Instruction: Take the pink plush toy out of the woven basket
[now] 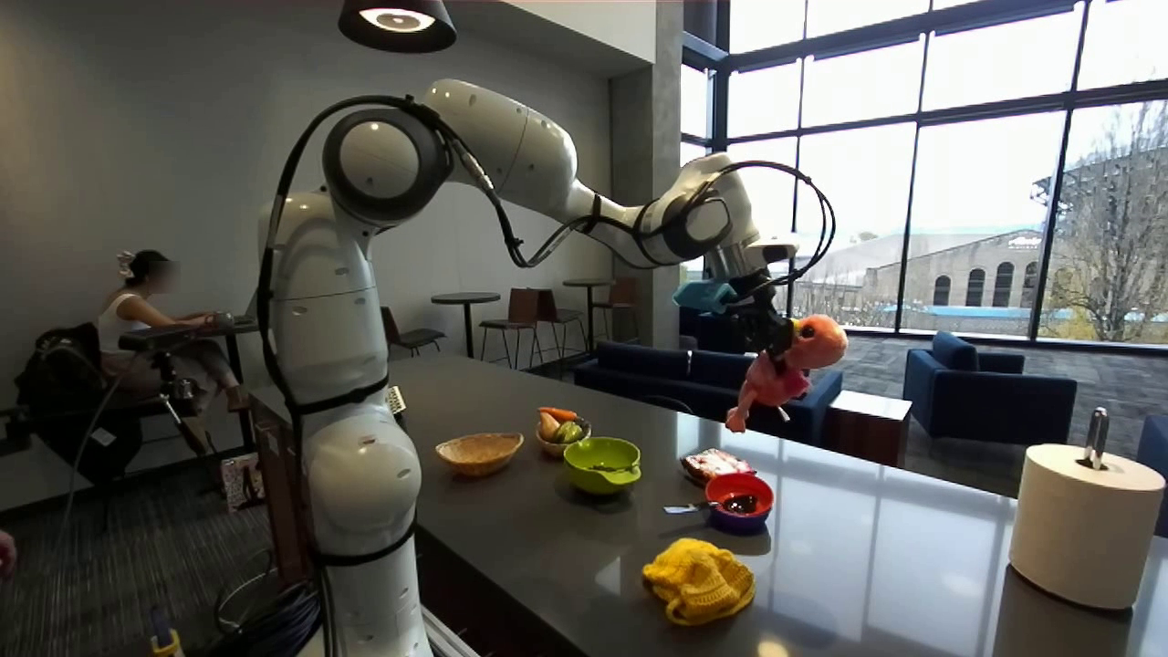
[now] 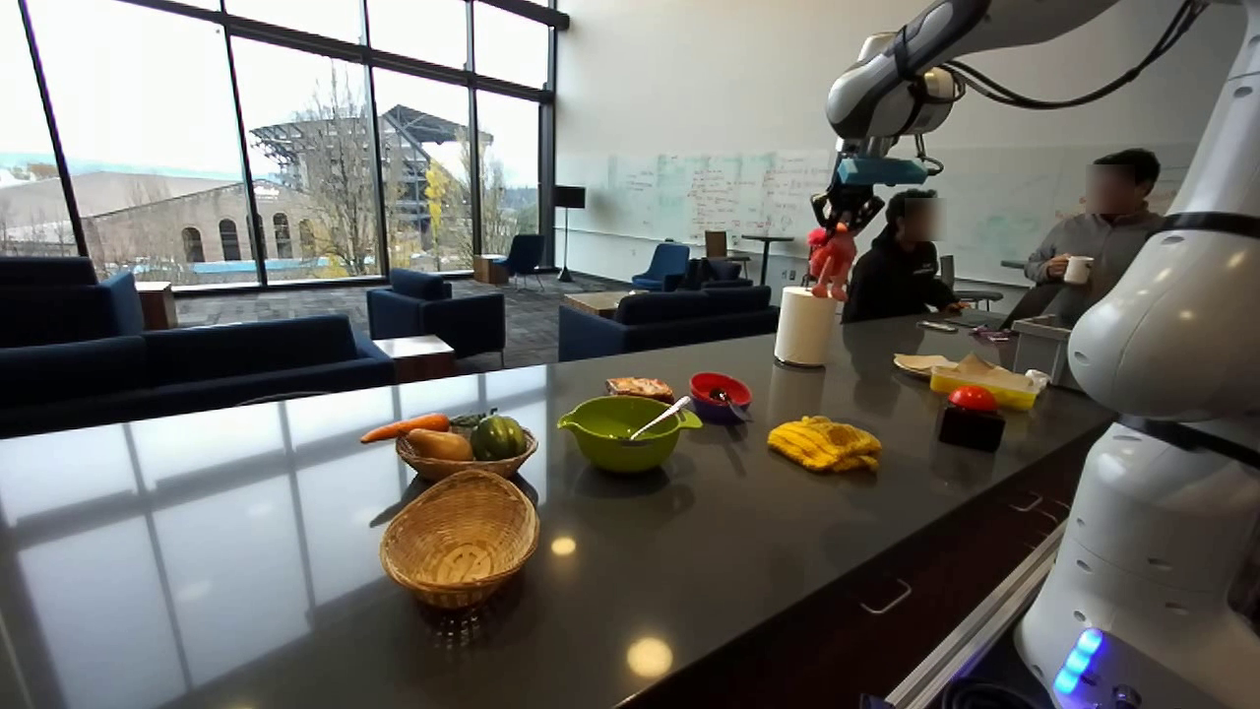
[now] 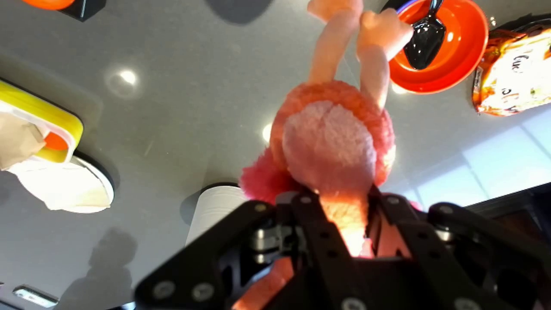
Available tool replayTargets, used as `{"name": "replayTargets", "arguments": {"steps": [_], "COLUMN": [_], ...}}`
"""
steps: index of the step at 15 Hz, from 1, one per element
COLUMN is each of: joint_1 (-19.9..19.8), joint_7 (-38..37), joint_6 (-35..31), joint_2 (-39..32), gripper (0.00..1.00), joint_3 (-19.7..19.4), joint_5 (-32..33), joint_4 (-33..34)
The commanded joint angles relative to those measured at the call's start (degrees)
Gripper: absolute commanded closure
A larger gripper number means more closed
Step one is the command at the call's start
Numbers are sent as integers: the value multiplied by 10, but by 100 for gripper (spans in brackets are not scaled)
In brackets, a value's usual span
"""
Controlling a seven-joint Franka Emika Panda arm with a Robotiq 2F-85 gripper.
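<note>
Air, and plenty of it, is seen under the pink plush toy (image 1: 776,385) — it is held high over the glossy counter (image 2: 689,551), well apart from both the woven basket (image 2: 460,537) and the vegetable basket (image 2: 512,469). The jaws of the gripper (image 3: 338,202) are drawn narrow on it, pinched about what looks like the neck, with the legs left to hang. By the task sentence, the taking-out can be judged done; only a set-down may be wanted.

And the handling? A light, soft load is to be expected — easily squashed, hardly broken and, with that nap, not likely to be lost between hard fingers (image 3: 312,219). A swing should be allowed for in the thin legs if the toy is hurried along. The neck seems a fair hold, though by the plump body it might be steadied better.

Textures, then! In the wrist view a pale fluffy patch is framed by deeper coral fur, and the smoother legs are finished with knobby feet. In an exterior view the woven basket is shown as an oval wicker shell. A chunky yellow knit (image 1: 700,581) is bunched near a smooth red-lined bowl (image 1: 741,522).
</note>
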State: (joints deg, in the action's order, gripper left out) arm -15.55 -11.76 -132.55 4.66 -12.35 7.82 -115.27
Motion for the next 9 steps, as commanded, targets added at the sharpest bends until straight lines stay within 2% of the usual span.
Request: {"name": "replayTargets", "arguments": {"steps": [1,8,9], "joint_1": [4,4,4], "joint_7": [1,1,1], "joint_6": [2,2,2], "joint_2": [-1,-1,-1], "gripper": [75,75,94], "joint_3": [-4,-4,-4], "joint_5": [-1,-1,-1], "joint_4": [2,2,2]}}
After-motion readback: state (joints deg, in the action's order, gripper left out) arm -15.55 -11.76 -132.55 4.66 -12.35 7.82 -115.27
